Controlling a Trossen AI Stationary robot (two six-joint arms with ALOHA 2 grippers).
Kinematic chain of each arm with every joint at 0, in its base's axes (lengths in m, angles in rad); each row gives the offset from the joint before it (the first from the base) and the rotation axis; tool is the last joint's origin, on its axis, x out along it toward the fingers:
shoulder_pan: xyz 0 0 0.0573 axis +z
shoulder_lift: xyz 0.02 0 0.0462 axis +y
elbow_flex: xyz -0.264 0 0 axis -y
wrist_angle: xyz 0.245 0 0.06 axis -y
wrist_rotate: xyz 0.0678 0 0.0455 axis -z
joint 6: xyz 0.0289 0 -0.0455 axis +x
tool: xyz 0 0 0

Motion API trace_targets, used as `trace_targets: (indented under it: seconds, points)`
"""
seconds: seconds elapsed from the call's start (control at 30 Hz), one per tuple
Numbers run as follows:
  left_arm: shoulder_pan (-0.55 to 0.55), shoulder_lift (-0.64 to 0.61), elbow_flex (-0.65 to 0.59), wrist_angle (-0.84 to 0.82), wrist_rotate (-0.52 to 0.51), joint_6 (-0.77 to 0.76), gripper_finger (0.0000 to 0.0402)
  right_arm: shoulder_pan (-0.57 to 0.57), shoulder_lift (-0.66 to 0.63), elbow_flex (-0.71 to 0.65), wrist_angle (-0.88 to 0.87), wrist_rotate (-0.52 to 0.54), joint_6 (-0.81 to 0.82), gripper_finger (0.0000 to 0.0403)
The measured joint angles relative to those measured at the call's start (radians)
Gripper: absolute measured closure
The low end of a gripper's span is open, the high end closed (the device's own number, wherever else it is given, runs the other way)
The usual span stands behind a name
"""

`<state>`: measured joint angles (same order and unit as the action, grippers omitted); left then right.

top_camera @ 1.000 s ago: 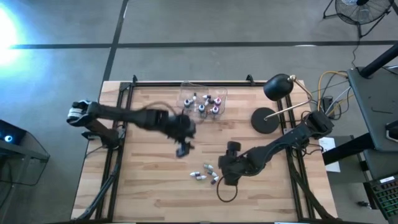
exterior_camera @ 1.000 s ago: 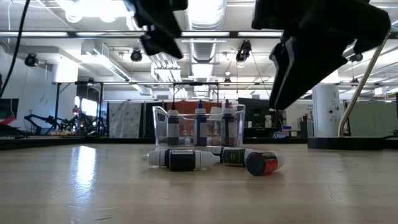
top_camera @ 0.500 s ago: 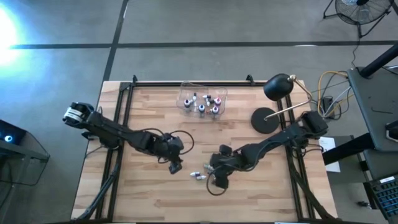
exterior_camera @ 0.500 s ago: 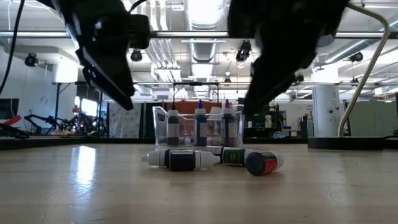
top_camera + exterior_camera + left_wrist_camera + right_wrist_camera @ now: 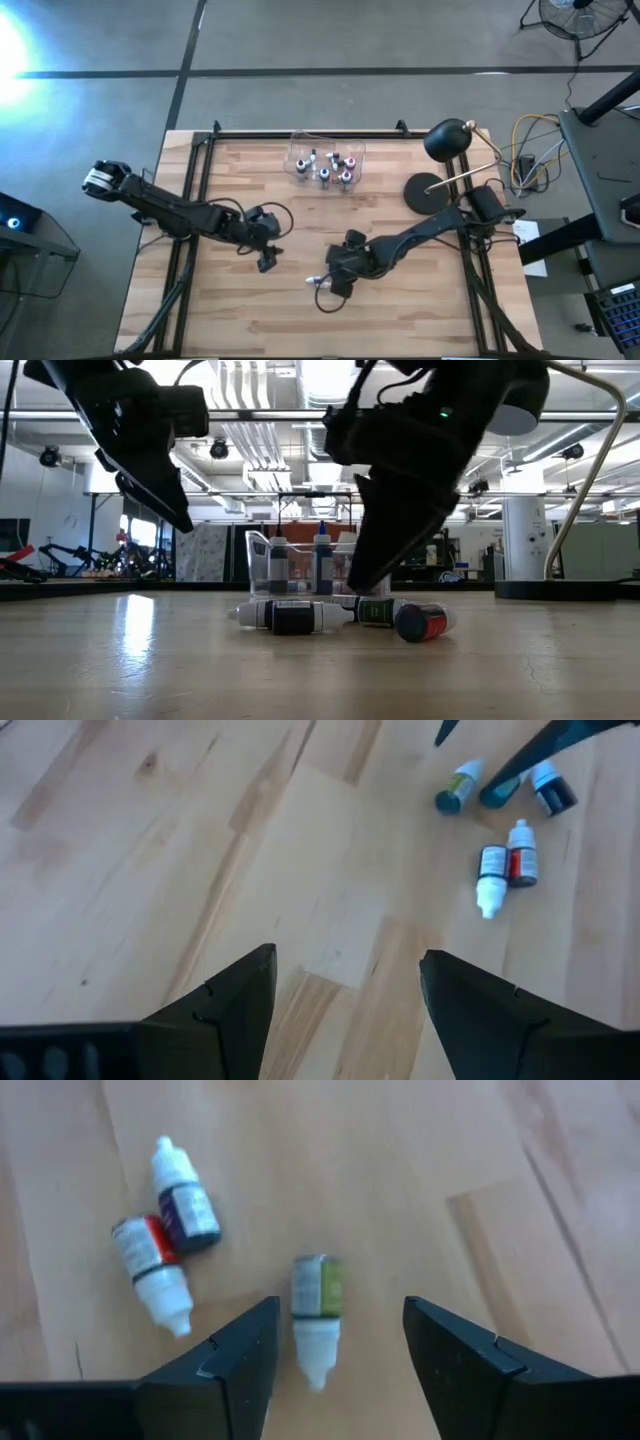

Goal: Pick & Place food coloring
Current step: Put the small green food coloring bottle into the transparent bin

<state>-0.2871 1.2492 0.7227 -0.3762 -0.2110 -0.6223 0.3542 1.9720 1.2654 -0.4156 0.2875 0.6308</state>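
Several small food coloring bottles lie on their sides on the wood table (image 5: 230,310), near its middle (image 5: 316,282). In the low view they show as a dark one (image 5: 290,617), a green-labelled one (image 5: 376,611) and a red-labelled one (image 5: 424,622). More bottles stand upright in the clear plastic box (image 5: 325,163) near the far edge. My right gripper (image 5: 342,1302) is open and hangs just over the loose bottles (image 5: 333,283). Its fingers stand on either side of the green-labelled bottle (image 5: 318,1302) without touching it. My left gripper (image 5: 345,955) is open and empty over bare wood to their left (image 5: 266,262).
A black desk lamp stands with its round base (image 5: 424,192) at the table's far right, its head (image 5: 447,139) above that. Black rails (image 5: 190,180) run along the left and right table edges. Bare wood lies along the near edge.
My left gripper has drawn back from near the clear box toward the table's near left and come lower. My right gripper has moved left along the table and down, ending over the loose bottles. The bottles have not moved.
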Motion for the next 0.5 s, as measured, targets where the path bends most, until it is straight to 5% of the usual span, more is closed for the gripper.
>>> trace_targets:
  seconds: [0.5]
  points:
    - [0.005, -0.197, -0.192, 0.133, -0.002, -0.031, 0.018, -0.025, 0.042, 0.048, -0.134, -0.111, -0.033, 0.0197]
